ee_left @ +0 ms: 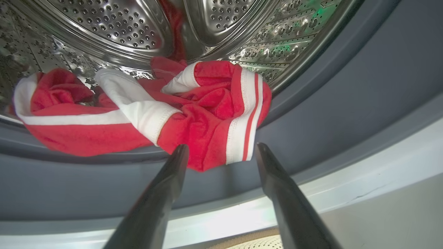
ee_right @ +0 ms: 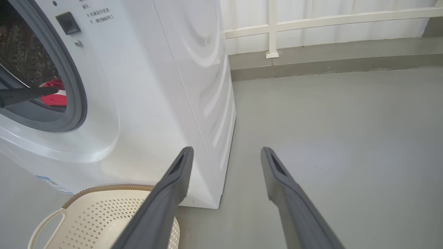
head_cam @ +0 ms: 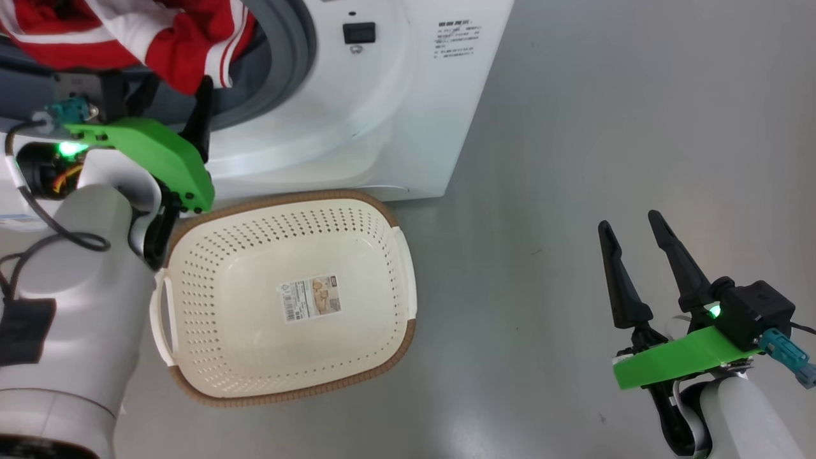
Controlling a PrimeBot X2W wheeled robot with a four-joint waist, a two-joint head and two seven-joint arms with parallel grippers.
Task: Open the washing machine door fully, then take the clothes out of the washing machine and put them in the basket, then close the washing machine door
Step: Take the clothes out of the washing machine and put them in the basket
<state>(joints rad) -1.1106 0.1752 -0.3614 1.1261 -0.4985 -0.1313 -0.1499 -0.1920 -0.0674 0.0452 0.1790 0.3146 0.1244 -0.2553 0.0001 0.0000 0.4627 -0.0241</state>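
Since the clothes (ee_left: pixel 207 103) spilled over the washing machine (head_cam: pixel 382 95) lip, our left end effector (ee_left: pixel 221 147) stood apart astride them, the basket (head_cam: pixel 280 196) set near; our right end effector (head_cam: pixel 630 218) hung apart, idle.

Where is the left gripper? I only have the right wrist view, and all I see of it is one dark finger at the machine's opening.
Observer: The left gripper is at the mouth of the drum, pointing at a hanging fold of the clothes.
Operator: Is it gripping them?
Observer: No. The fingers stand apart, with the fold between their tips, draped over the grey gasket.
Operator: Anything in the basket?
Observer: In the head view the basket is bare inside apart from its label sticker.
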